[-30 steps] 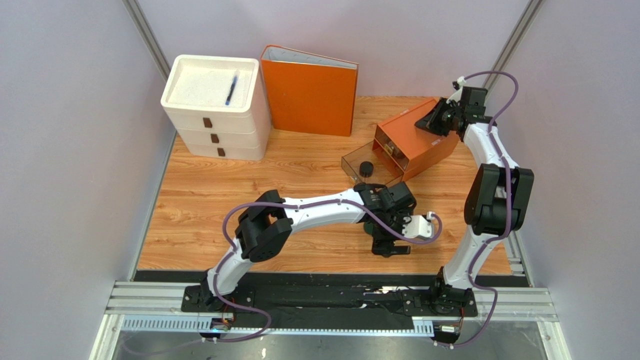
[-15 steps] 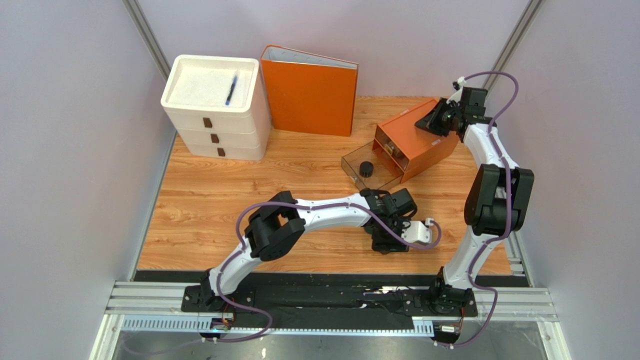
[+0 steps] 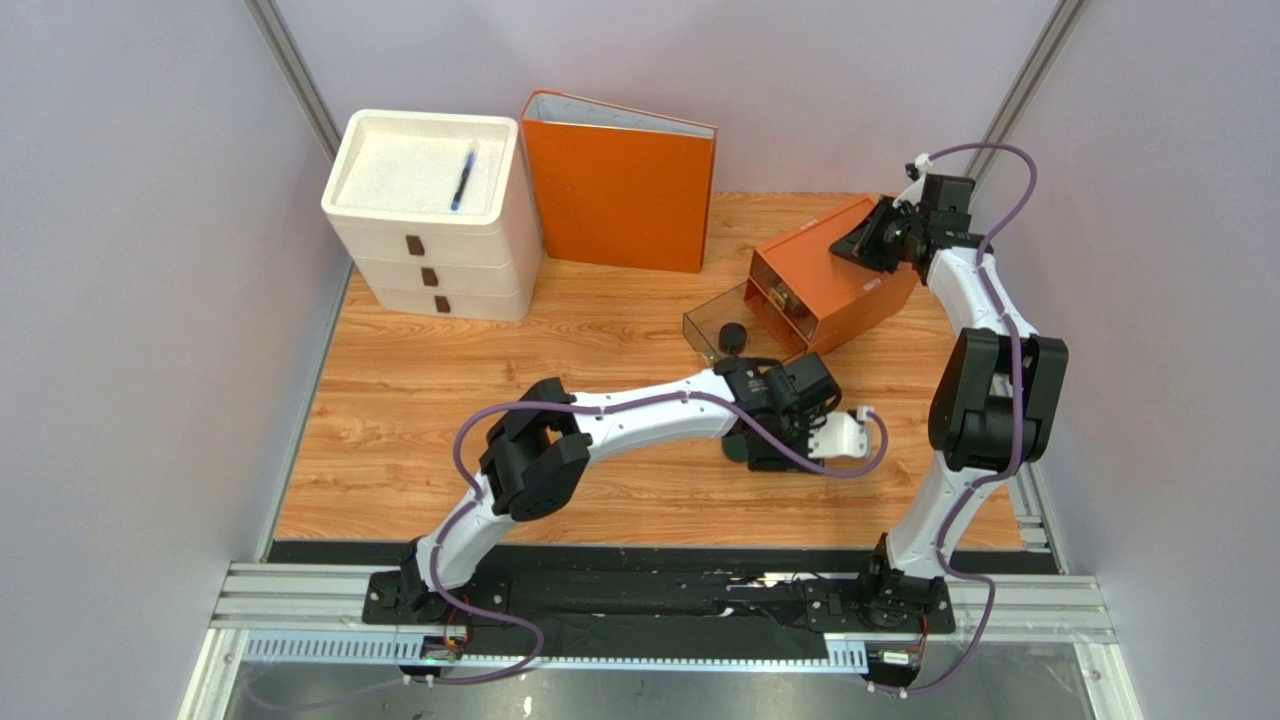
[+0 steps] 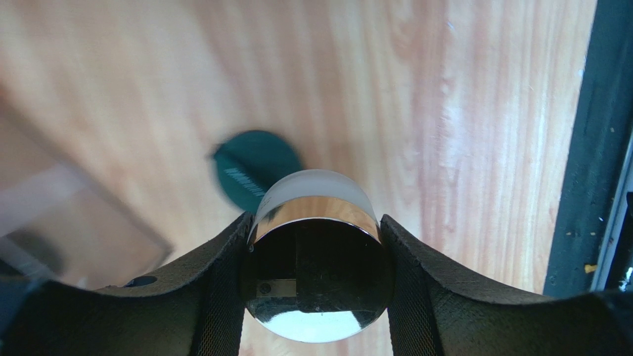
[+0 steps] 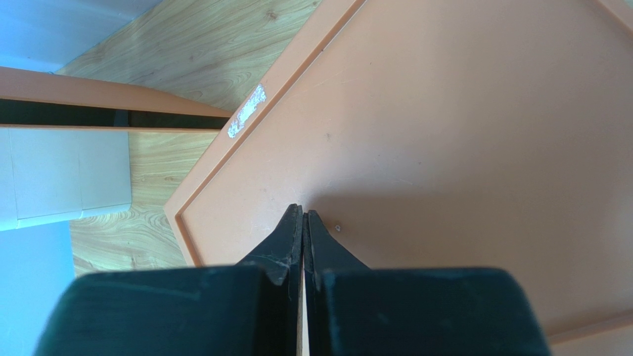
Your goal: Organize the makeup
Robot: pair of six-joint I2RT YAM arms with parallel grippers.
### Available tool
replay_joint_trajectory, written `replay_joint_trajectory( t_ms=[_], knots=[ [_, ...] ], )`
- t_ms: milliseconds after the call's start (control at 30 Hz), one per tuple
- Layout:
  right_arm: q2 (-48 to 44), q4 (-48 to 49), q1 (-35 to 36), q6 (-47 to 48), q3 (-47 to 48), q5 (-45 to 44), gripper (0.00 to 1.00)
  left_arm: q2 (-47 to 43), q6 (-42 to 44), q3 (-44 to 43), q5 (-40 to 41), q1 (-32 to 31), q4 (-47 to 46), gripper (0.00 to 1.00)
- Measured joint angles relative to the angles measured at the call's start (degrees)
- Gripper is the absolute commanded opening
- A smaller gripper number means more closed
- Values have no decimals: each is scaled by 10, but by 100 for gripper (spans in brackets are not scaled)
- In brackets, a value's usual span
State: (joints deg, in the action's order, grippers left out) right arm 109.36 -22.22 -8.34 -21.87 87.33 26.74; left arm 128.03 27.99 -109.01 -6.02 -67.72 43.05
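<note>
My left gripper (image 4: pixel 314 220) is shut on a small round silver-rimmed jar (image 4: pixel 316 256) with a white body, and holds it above the wooden table. Beyond the jar, a dark green compact (image 4: pixel 252 167) lies on the table. In the top view the left gripper (image 3: pixel 774 432) hangs just in front of a clear drawer (image 3: pixel 706 323) pulled out of an orange box (image 3: pixel 842 285). A black round pot (image 3: pixel 732 336) sits in that drawer. My right gripper (image 5: pixel 304 213) is shut and empty, its tips against the box's top (image 5: pixel 446 111). Other makeup is out of view.
A white drawer unit (image 3: pixel 436 240) stands at the back left with a blue pen (image 3: pixel 463 177) on top. An orange binder (image 3: pixel 619 183) stands upright beside it. A black rail (image 4: pixel 587 148) runs along the table's near edge.
The left gripper has closed from wide open onto the jar. It has then moved away from the near edge toward the clear drawer. The right arm has not moved.
</note>
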Motion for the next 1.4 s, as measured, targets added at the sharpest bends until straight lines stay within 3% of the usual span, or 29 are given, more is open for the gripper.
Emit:
replay_joint_trajectory(
  t_ms=[467, 667, 900, 967, 1033, 1067, 1100, 1167, 1400],
  knots=[
    [3, 0, -2, -4, 1, 6, 0, -10, -37, -173, 57, 113, -37, 0],
    [4, 0, -2, -5, 2, 7, 0, 33, -55, -188, 117, 133, -83, 0],
    [9, 1, -2, -9, 5, 15, 0, 90, -104, -188, 122, 138, -91, 1],
    [9, 1, -2, -9, 5, 15, 0, 102, -119, -188, 123, 138, -92, 11],
    [9, 1, -2, -9, 5, 15, 0, 109, -129, -188, 123, 139, -95, 40],
    [9, 1, -2, -9, 5, 15, 0, 111, -135, -188, 123, 139, -97, 66],
    [9, 1, -2, -9, 5, 15, 0, 113, -139, -189, 122, 140, -97, 75],
    [8, 1, -2, -9, 5, 15, 0, 115, -145, -189, 119, 141, -100, 86],
    [9, 1, -2, -9, 5, 15, 0, 115, -151, -189, 110, 142, -113, 89]
  ],
)
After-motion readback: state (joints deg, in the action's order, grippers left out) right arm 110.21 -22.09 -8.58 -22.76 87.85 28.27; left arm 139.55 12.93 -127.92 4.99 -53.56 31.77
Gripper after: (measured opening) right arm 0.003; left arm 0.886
